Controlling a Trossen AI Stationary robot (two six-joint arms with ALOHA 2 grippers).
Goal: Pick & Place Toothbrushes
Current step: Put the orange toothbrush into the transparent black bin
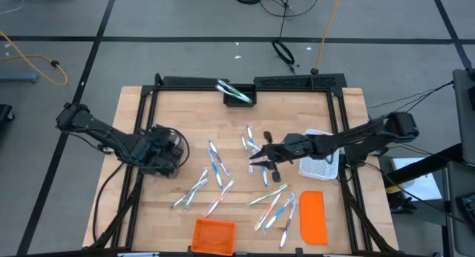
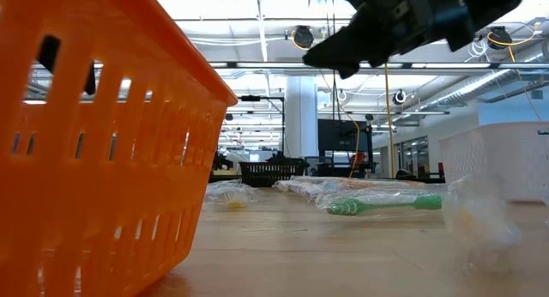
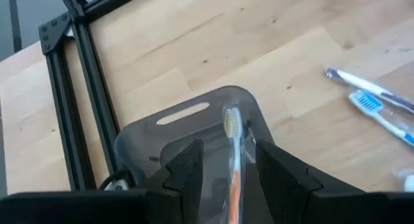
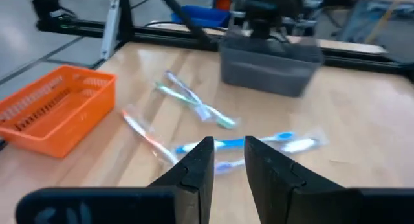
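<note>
Several toothbrushes [image 1: 217,162] in clear wrappers lie scattered flat on the wooden table, and a few more stick out of a black bin [image 1: 239,95] at the far edge. My left gripper [image 1: 169,149] [image 3: 231,169] hovers over a grey bin [image 3: 187,130] on the table's left side, part open and empty above an orange-handled toothbrush [image 3: 231,130]. My right gripper [image 1: 254,159] [image 4: 229,160] hangs above the middle of the table, its fingers a little apart and empty. Blue toothbrushes [image 4: 246,144] lie just ahead of it. My left gripper holds nothing between the two fingers. The brush lies in the grey bin below the fingers. Its bristle head [image 3: 229,120] rests in the bin.
An orange basket [image 1: 214,235] stands at the near edge, filling the left of the low view [image 2: 94,142]. An orange lid [image 1: 312,216] lies near right, and a white mesh basket [image 1: 319,162] sits under my right arm. A black frame [image 1: 148,101] borders the table. A green toothbrush [image 2: 386,204] lies mid-table.
</note>
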